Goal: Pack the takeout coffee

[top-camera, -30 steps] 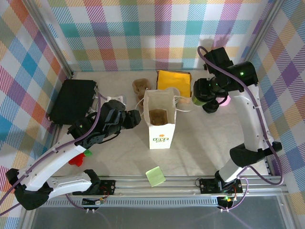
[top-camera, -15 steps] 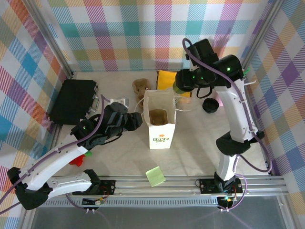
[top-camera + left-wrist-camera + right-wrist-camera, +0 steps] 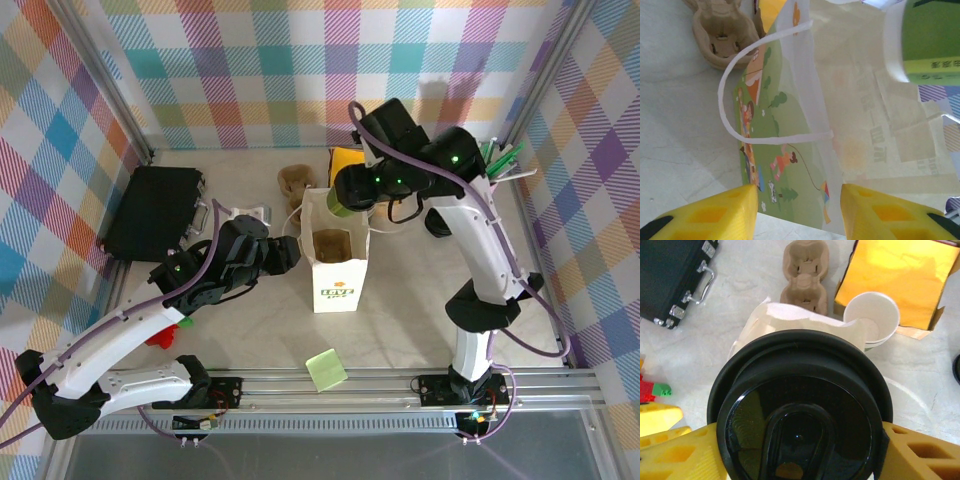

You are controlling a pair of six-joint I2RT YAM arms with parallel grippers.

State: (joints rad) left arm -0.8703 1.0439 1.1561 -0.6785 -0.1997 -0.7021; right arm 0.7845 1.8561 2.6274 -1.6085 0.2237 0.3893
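Observation:
The takeout coffee (image 3: 343, 199) hangs in the air over the back rim of the white paper bag (image 3: 337, 282), with my right gripper (image 3: 352, 190) shut on it. Its black lid (image 3: 800, 425) sits between the yellow fingers (image 3: 920, 455) in the right wrist view, the bag's open mouth (image 3: 771, 320) just beyond. In the left wrist view the cup's green wall (image 3: 932, 37) shows above the bag's printed side (image 3: 785, 150). My left gripper (image 3: 286, 250) stands half open against the bag's left wall.
Behind the bag lie a brown pulp carrier (image 3: 295, 180), a yellow box (image 3: 365, 160) and an empty paper cup (image 3: 872, 320). A loose black lid (image 3: 438, 222) and a pink cup of pens (image 3: 500, 165) are on the right. A black case (image 3: 150, 210) lies left, a green pad (image 3: 326, 368) in front.
My right arm has carried the coffee leftward from the right side of the table to above the bag. The left gripper edged slightly closer to the bag.

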